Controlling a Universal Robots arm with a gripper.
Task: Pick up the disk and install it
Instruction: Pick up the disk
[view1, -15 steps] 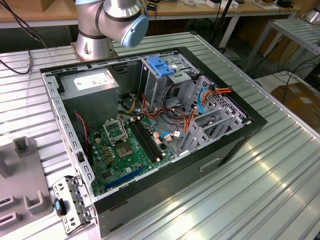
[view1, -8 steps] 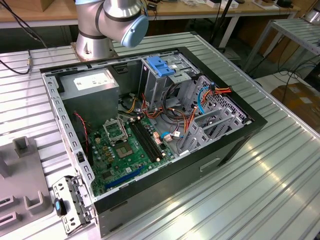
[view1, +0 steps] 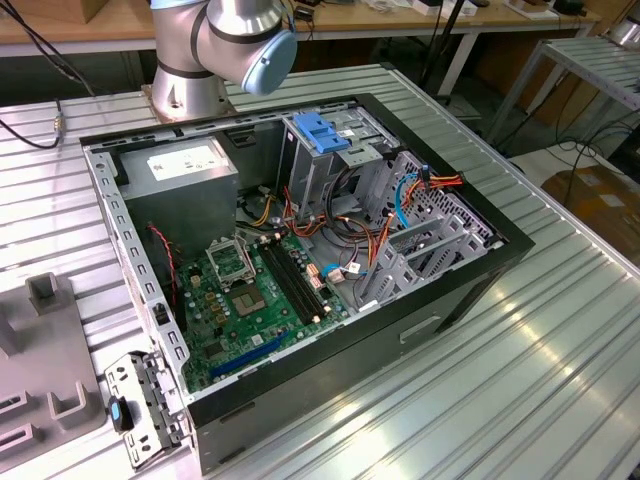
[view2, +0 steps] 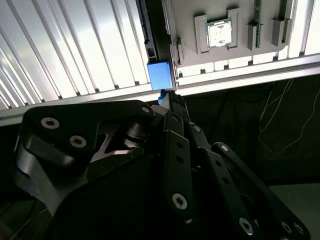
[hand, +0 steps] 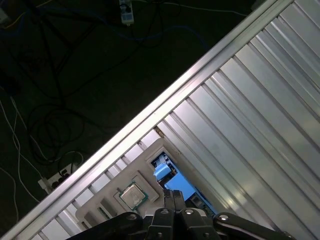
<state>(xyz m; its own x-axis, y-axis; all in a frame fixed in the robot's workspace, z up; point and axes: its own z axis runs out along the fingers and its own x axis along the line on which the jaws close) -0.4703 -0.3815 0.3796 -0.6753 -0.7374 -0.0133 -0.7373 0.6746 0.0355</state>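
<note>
While the open computer case (view1: 300, 250) waits, the gripper (hand: 173, 194) hovers with its fingers pinched together on nothing, just beside the disk (hand: 163, 172), blue-railed and slotted in the fixture tray (view1: 55, 350) at the case's nine o'clock. Pickup not yet made; install untouched.

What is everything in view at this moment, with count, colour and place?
computer case: 1, black, open, on the table
table: 1, silver, ribbed
power supply: 1, grey, inside the case near the arm's base
circuit board: 1, green, on the case floor
latch plate: 1, blue, atop the grey cage
holder: 1, grey, on the table
chip: 1, silver, seated in the holder
disk: 1, blue rail showing, in the holder, just past the tool
arm: 1, silver and blue
tool: 1, black, shut
</note>
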